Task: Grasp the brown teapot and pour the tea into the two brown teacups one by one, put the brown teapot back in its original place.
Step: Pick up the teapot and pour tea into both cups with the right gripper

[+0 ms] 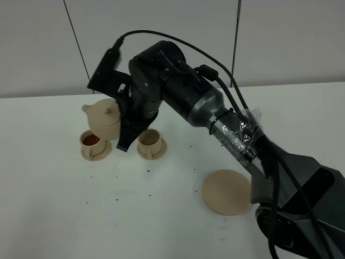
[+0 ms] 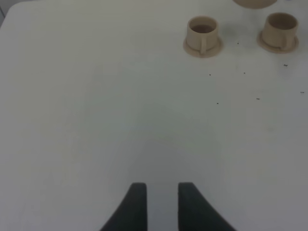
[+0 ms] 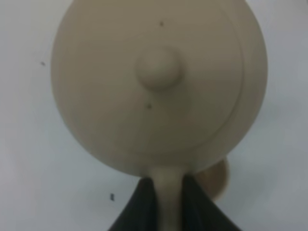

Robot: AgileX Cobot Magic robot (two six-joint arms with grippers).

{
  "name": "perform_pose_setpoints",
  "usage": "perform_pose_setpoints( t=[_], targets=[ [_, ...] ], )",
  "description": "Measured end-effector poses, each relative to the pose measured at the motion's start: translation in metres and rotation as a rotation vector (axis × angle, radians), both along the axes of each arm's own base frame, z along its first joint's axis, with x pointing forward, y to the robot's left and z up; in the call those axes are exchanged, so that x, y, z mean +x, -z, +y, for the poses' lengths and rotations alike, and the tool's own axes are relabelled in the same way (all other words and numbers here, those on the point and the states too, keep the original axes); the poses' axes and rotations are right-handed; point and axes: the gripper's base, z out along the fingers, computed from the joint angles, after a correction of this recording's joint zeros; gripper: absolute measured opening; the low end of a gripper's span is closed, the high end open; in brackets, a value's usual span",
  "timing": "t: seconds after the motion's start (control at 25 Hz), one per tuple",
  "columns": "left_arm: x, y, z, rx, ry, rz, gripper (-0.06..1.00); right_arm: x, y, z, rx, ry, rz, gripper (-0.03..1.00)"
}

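Right gripper is clenched on the brown teapot by its loop handle, the pot hanging just ahead of the fingers, close over the filled cup. 1 of 2 looks poured. My call: level off, slide across to the other cup, then tip slowly. Left gripper is parted and empty, both cups well ahead of its fingers.

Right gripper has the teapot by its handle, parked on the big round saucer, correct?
No. The right gripper holds the teapot by its handle aloft near the filled teacup; the big round saucer lies bare, per the exterior high view.
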Motion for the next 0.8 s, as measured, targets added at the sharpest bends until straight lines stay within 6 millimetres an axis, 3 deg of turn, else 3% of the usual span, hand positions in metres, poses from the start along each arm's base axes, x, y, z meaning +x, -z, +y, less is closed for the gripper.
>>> perform_pose_setpoints(
  t=[0.28,0.64,0.8],
  targets=[
    [0.0,0.0,0.0,0.0,0.0,0.0,0.23,0.019,0.017,-0.022,-0.052,0.038,0.037,0.1],
    [0.0,0.0,0.0,0.0,0.0,0.0,0.23,0.025,-0.019,-0.045,-0.06,0.078,-0.038,0.1],
    [0.0,0.0,0.0,0.0,0.0,0.0,0.23,0.024,-0.018,-0.059,-0.11,0.085,0.004,0.1]
  ],
)
